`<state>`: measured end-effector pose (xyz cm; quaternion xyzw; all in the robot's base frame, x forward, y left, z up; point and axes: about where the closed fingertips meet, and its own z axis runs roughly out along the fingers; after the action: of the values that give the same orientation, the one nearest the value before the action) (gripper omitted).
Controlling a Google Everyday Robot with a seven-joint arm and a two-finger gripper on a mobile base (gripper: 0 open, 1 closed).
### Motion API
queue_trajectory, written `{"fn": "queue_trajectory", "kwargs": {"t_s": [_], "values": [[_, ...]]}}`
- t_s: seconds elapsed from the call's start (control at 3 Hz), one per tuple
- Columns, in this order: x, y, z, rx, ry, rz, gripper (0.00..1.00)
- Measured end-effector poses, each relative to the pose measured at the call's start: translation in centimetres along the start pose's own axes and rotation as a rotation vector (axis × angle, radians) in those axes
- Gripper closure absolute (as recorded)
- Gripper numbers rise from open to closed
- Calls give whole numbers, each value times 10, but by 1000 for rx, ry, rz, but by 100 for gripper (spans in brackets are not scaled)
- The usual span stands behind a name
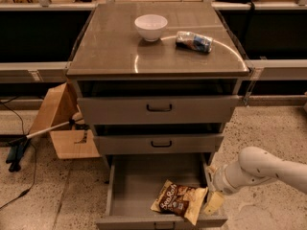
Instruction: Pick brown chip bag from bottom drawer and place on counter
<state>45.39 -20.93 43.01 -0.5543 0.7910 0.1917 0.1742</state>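
The brown chip bag (179,200) lies flat in the open bottom drawer (139,176), near its front right corner. The bag is dark brown with cream edges and white script. My gripper (213,200) is low at the drawer's right wall, just right of the bag and next to its right edge. It comes in on the white arm (259,169) from the right. The counter (115,47) is the glossy grey-brown top of the cabinet, well above the gripper.
On the counter stand a white bowl (150,27) and a blue-and-silver foil packet (194,41). The two upper drawers (159,108) with black handles are pulled out a little. A cardboard box (64,123) and a long-handled tool (29,138) sit on the floor at the left.
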Motion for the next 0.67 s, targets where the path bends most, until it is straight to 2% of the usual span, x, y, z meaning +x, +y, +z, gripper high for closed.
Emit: {"fn": "queue_trajectory", "kwargs": {"t_s": [0.33,0.67], "values": [[15,-5,21,-10,-4,51,0],[40,-10,59,-25,-28,141,0]]}}
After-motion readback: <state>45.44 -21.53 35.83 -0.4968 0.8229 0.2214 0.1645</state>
